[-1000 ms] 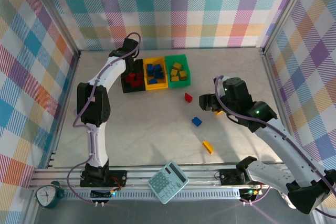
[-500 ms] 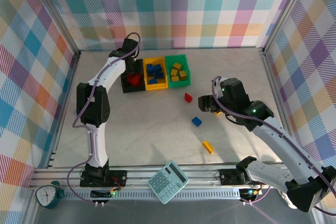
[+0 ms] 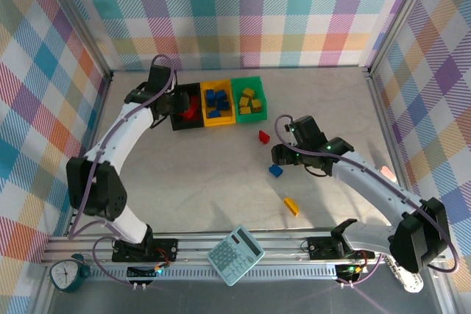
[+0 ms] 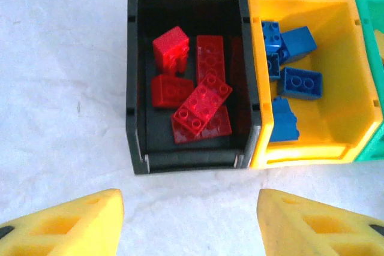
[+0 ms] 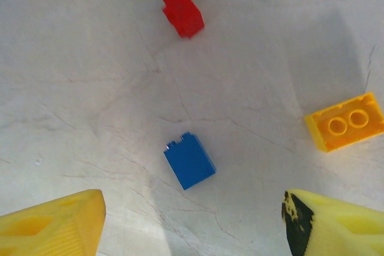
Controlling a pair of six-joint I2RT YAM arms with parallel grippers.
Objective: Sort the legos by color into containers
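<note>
Where the bins stand: at the far left of the worktop (image 3: 206, 182), the black bin (image 3: 188, 126), yellow bin (image 3: 219, 123) and green bin (image 3: 251, 118) touch in a row, so each colour has its own drop spot.
Top view, sorted legos: the red pile (image 3: 193, 110) lies in the black bin, the blue pile (image 3: 215, 101) in the yellow bin and the yellow pile (image 3: 249, 101) in the green bin.
Top view, loose legos: a red brick (image 3: 263, 137), a blue brick (image 3: 276, 170) and a near yellow brick (image 3: 292, 206) lie on bare worktop, well apart from the bins.
Top view, left pincer (image 3: 175, 102): it hangs at the black bin's left side.
Top view, right pincer (image 3: 280, 156): it sits above the worktop, just beside the blue brick.
Top view, bystander: a teal calculator (image 3: 235, 255) lies at the near rail, no part of the sort.
Left wrist, pincer state: the fingers (image 4: 72, 226) are spread wide with nothing between them. They hover near the black bin's near wall.
Left wrist, bin contents: the red legos lie loose inside, none on the rim. The blue ones sit against the yellow bin's left wall.
Right wrist, pincer state: the fingers (image 5: 51, 226) are wide and empty.
Right wrist, target: the blue brick lies ahead, centred between them, so I judge it the next pick, bound for the yellow bin.
Right wrist, neighbours: the red brick lies further off, and a second yellow brick (image 5: 345, 129) lies to the right, both clear of the approach.
</note>
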